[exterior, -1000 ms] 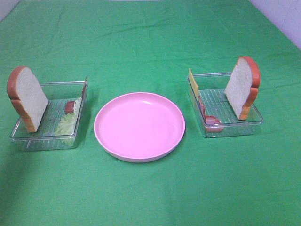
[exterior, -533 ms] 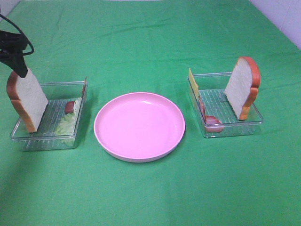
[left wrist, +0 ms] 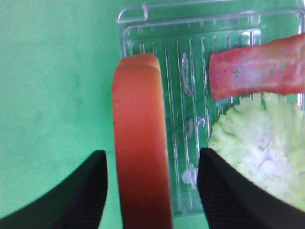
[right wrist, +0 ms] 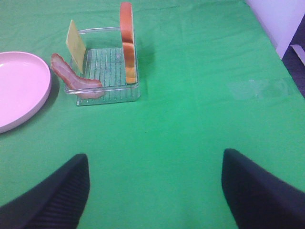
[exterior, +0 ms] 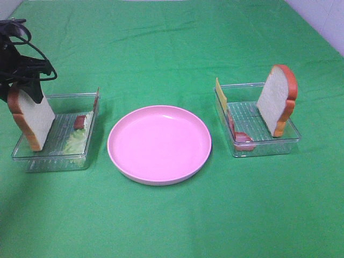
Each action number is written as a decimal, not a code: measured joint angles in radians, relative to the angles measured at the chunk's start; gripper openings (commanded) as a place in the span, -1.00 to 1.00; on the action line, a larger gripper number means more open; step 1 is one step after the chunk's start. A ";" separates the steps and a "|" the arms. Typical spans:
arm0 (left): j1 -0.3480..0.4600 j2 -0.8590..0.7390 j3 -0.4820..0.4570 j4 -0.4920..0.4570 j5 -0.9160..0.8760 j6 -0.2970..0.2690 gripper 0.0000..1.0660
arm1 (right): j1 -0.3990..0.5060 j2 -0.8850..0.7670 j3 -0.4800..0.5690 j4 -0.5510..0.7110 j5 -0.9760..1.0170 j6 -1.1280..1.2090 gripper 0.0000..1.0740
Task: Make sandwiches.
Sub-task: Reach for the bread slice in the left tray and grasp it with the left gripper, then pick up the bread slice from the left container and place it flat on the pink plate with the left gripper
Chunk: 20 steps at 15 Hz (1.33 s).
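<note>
Left wrist view: my left jaws straddle the upright bread slice (left wrist: 140, 143) without touching it; my right jaws gape wide.

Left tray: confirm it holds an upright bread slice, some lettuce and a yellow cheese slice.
One thing is wrong. The left tray holds the upright bread slice and the lettuce, but the third item is a pink-red bacon strip, not cheese. The left wrist view shows it plainly.
</note>
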 measured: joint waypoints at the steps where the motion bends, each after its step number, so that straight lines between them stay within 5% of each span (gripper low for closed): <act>1: 0.000 0.000 0.000 0.000 -0.029 0.000 -0.58 | 0.000 0.000 0.000 0.000 0.000 0.000 0.36; 3: 0.000 0.000 0.000 0.000 -0.030 0.000 -1.00 | 0.000 0.000 0.000 0.000 0.000 0.000 0.36; 8: 0.000 -0.026 0.000 -0.008 -0.009 -0.003 -1.00 | 0.000 0.000 0.000 0.000 0.000 0.000 0.36; 14: 0.000 -0.342 0.000 -0.093 0.093 0.023 -1.00 | 0.000 0.000 0.000 0.000 0.000 0.000 0.36; 17: 0.000 -0.432 0.000 -0.294 0.099 0.091 -1.00 | 0.000 0.000 0.000 0.000 0.000 0.000 0.36; 20: 0.000 -0.422 0.013 -0.619 0.110 0.283 -1.00 | 0.000 0.000 0.000 0.000 0.000 0.000 0.36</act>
